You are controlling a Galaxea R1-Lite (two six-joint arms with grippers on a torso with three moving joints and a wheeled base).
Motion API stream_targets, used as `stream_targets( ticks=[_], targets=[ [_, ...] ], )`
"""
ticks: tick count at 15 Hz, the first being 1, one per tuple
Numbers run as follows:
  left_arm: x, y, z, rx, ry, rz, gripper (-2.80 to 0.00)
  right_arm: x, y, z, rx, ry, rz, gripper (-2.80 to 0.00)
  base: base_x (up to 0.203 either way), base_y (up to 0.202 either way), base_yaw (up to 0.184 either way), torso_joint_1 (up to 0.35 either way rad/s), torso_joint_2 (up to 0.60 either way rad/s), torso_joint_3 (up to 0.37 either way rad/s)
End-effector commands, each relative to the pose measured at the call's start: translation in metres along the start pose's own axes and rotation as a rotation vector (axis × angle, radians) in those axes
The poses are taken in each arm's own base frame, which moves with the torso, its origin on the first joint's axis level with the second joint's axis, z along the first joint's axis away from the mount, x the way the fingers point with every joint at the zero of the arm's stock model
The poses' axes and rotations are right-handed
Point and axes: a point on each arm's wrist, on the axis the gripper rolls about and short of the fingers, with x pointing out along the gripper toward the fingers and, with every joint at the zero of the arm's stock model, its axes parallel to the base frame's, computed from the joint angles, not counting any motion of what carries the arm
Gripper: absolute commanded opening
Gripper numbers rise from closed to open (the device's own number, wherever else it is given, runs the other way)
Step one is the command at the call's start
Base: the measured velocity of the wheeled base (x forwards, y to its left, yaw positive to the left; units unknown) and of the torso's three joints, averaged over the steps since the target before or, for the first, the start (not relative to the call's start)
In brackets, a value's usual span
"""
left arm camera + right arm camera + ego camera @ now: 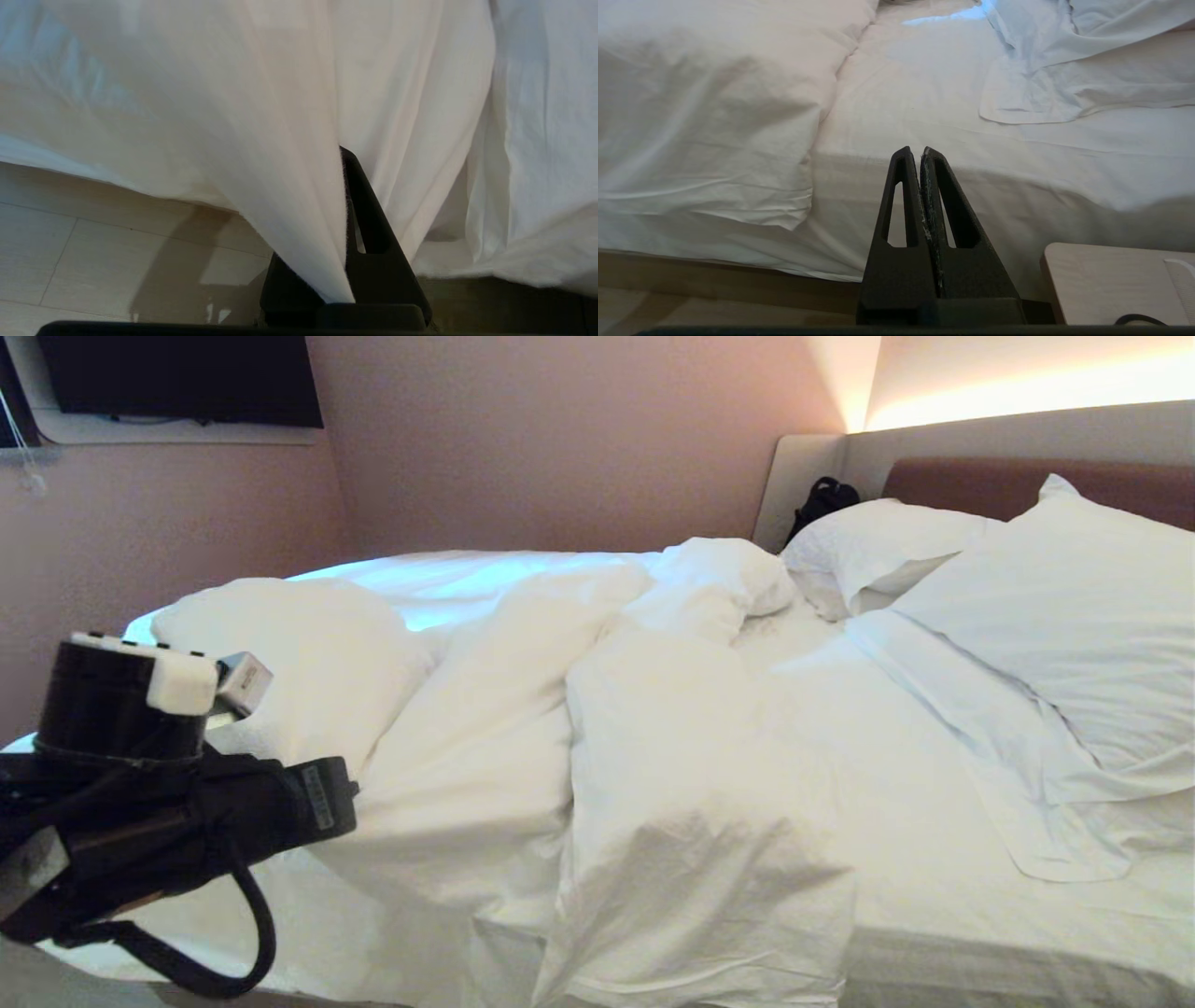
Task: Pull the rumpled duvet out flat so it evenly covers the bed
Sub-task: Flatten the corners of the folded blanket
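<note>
Left wrist view: duvet (289,140) between left pincer (345,224) fingers.

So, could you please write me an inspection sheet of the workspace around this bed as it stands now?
Surface: bed, white mattress sheet bare on its right half.
Job's things: duvet rumpled, bunched over the left and middle, not yet flat.
Clutter: two pillows at the headboard; a dark bag beside it.
Grippers: left gripper shut on a fold of the duvet, over the bed's near left edge; right gripper shut, empty, parked low before the bed's near side.
Cables: black loop hanging from the left arm.
Surroundings: pinkish wall, dark screen upper left, pale tiled floor, light wooden top by the right gripper.
</note>
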Motion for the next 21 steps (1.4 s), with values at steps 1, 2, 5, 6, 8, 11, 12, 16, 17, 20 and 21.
stream_targets(
  ticks=[1,2,5,6,8,11,12,16,17,20,21],
  targets=[
    [-0.016,0.001,-0.004,0.000,-0.016,-0.028,-2.80,0.000,0.000,0.000,0.000,-0.001,0.001,-2.80,0.000,0.000,0.000,0.000,0.00,0.000],
    [-0.018,0.001,-0.007,0.004,-0.003,-0.034,-2.80,0.000,0.000,0.000,0.000,-0.001,0.001,-2.80,0.000,0.000,0.000,0.000,0.00,0.000],
    [-0.019,0.000,-0.019,0.019,0.036,-0.050,-2.80,0.000,0.000,0.000,0.000,-0.001,0.001,-2.80,0.000,0.000,0.000,0.000,0.00,0.000],
    [-0.023,-0.002,-0.025,0.019,0.046,-0.072,-2.80,0.000,0.000,0.000,0.000,-0.001,0.001,-2.80,0.000,0.000,0.000,0.000,0.00,0.000],
    [-0.031,-0.003,-0.031,0.006,0.058,-0.098,-2.80,0.000,0.000,0.000,0.000,-0.001,0.001,-2.80,0.000,0.000,0.000,0.000,0.00,0.000],
    [-0.045,0.000,-0.036,-0.010,0.100,-0.166,-2.80,0.000,0.000,0.000,0.000,-0.001,0.001,-2.80,0.000,0.000,0.000,0.000,0.00,0.000],
    [-0.050,0.001,-0.037,-0.015,0.117,-0.185,-2.80,0.000,0.000,0.000,0.000,-0.001,0.001,-2.80,0.000,0.000,0.000,0.000,0.00,0.000],
    [-0.056,0.005,-0.040,-0.017,0.114,-0.193,-2.80,0.000,0.000,0.000,0.000,-0.001,0.001,-2.80,0.000,0.000,0.000,0.000,0.00,0.000],
    [-0.059,0.006,-0.040,-0.021,0.109,-0.205,-2.80,0.000,0.000,0.000,0.000,-0.001,0.001,-2.80,0.000,0.000,0.000,0.000,0.00,0.000],
    [-0.072,0.009,-0.043,-0.032,0.146,-0.278,-2.80,0.000,0.000,0.000,0.000,-0.001,0.001,-2.80,0.000,0.000,0.000,0.000,0.00,0.000],
    [-0.075,0.010,-0.044,-0.034,0.171,-0.299,-2.80,0.000,0.000,0.000,0.000,-0.001,0.001,-2.80,0.000,0.000,0.000,0.000,0.00,0.000]
  ],
)
